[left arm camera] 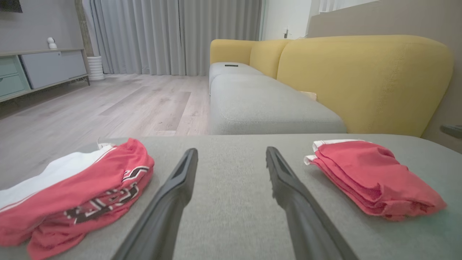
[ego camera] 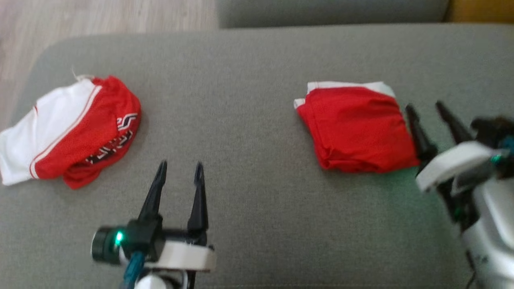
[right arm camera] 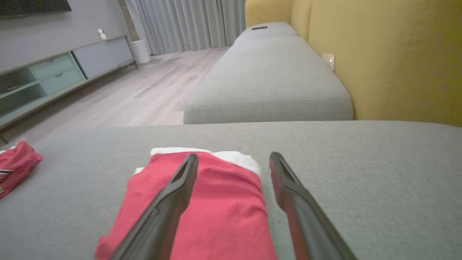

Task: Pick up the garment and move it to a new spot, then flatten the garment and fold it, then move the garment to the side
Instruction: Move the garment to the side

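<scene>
on the grey cushion the folded garment lay at the right, seemingly done, white band facing away from the robot, long axis slanting far-left to near-right; the crumpled garment at left looked unfolded; left gripper fingers wide apart, empty, between them; right gripper fingers apart, empty, at the folded garment's right edge

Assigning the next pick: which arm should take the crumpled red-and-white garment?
Left. The left gripper is open and nearer the crumpled garment; the right gripper sits beside the folded garment.
</scene>
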Controlling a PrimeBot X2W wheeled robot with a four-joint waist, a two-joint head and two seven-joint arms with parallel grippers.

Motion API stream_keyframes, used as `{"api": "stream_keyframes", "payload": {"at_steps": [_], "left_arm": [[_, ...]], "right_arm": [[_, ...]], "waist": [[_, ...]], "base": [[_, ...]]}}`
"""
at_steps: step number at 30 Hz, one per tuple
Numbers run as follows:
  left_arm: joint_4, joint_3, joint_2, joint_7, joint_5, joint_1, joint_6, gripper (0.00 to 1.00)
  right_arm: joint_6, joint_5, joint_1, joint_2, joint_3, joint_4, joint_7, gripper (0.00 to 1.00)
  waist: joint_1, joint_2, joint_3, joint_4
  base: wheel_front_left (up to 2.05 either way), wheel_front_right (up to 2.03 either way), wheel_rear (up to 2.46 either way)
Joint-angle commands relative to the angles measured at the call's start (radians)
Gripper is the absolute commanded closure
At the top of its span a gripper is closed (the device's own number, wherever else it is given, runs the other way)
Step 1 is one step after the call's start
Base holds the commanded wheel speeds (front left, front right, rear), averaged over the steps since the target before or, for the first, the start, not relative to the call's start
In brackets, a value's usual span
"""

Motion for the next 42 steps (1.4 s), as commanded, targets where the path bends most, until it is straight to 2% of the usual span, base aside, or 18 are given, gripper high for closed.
{"api": "stream_keyframes", "payload": {"at_steps": [1,8,14,15,16,17,22,27,30,34,38,39,40,42], "left_arm": [[-0.035,0.019,-0.005,-0.005,0.009,-0.058,0.007,0.0],[-0.005,-0.019,-0.005,-0.005,0.007,-0.13,0.016,0.0],[-0.002,-0.034,-0.005,-0.005,0.0,-0.147,0.027,0.0],[-0.002,-0.037,-0.005,-0.005,0.0,-0.151,0.028,0.0],[-0.001,-0.039,-0.005,-0.005,0.0,-0.155,0.029,0.0],[-0.001,-0.04,-0.005,-0.005,0.0,-0.16,0.031,0.0],[-0.007,-0.044,-0.005,-0.005,-0.012,-0.189,0.038,0.0],[-0.018,-0.061,-0.005,-0.005,-0.027,-0.228,0.039,0.0],[-0.022,-0.073,-0.005,-0.005,-0.032,-0.259,0.041,0.0],[-0.008,-0.086,-0.005,-0.005,-0.034,-0.3,0.042,0.0],[0.005,-0.091,-0.005,-0.005,-0.035,-0.31,0.047,0.0],[0.008,-0.09,-0.005,-0.005,-0.033,-0.306,0.047,0.0],[0.01,-0.087,-0.005,-0.005,-0.03,-0.299,0.049,0.0],[0.013,-0.077,-0.005,-0.005,-0.025,-0.281,0.05,0.0]], "right_arm": [[0.007,0.022,-0.054,-0.031,0.011,-0.004,0.038,0.0],[0.007,0.109,-0.175,-0.125,0.034,0.148,0.225,0.0],[0.007,0.19,-0.198,-0.143,0.118,0.185,0.272,0.0],[0.007,0.203,-0.206,-0.145,0.128,0.195,0.273,0.38],[0.007,0.215,-0.214,-0.147,0.136,0.206,0.273,0.87],[0.007,0.223,-0.224,-0.151,0.14,0.216,0.267,1.0],[0.007,0.209,-0.282,-0.188,0.134,0.265,0.206,1.0],[0.007,0.193,-0.327,-0.275,0.13,0.266,0.175,1.0],[0.007,0.222,-0.348,-0.315,0.122,0.242,0.166,1.0],[0.007,0.258,-0.365,-0.327,0.14,0.189,0.146,1.0],[0.007,0.295,-0.361,-0.3,0.175,0.151,0.126,1.0],[0.007,0.305,-0.356,-0.293,0.184,0.146,0.122,0.58],[0.007,0.316,-0.349,-0.285,0.198,0.139,0.122,0.0],[0.007,0.35,-0.33,-0.271,0.231,0.123,0.133,0.0]], "waist": [[-0.0004,0.0,0.065,0.014],[-0.0004,0.0,0.135,0.037],[-0.0004,0.0,0.164,0.041],[-0.0004,0.0,0.169,0.04],[-0.0004,0.0,0.174,0.039],[-0.0004,0.0,0.179,0.037],[-0.0004,0.0,0.218,0.007],[-0.0004,0.0,0.272,-0.047],[-0.0004,0.0,0.305,-0.079],[-0.0004,0.0,0.323,-0.099],[-0.0004,0.0,0.292,-0.093],[-0.0004,0.0,0.277,-0.087],[-0.0004,0.0,0.264,-0.081],[-0.0004,0.0,0.236,-0.065]], "base": [[0.0,0.0,0.0],[0.0,0.0,0.0],[0.0,0.0,0.0],[0.0,0.0,0.0],[0.0,0.0,0.0],[0.0,0.0,0.0],[0.0,0.0,0.0],[0.0,0.0,0.0],[0.0,0.0,0.0],[0.0,0.0,0.0],[0.0,0.0,0.0],[0.0,0.0,0.0],[0.0,0.0,0.0],[0.0,0.0,0.0]]}}
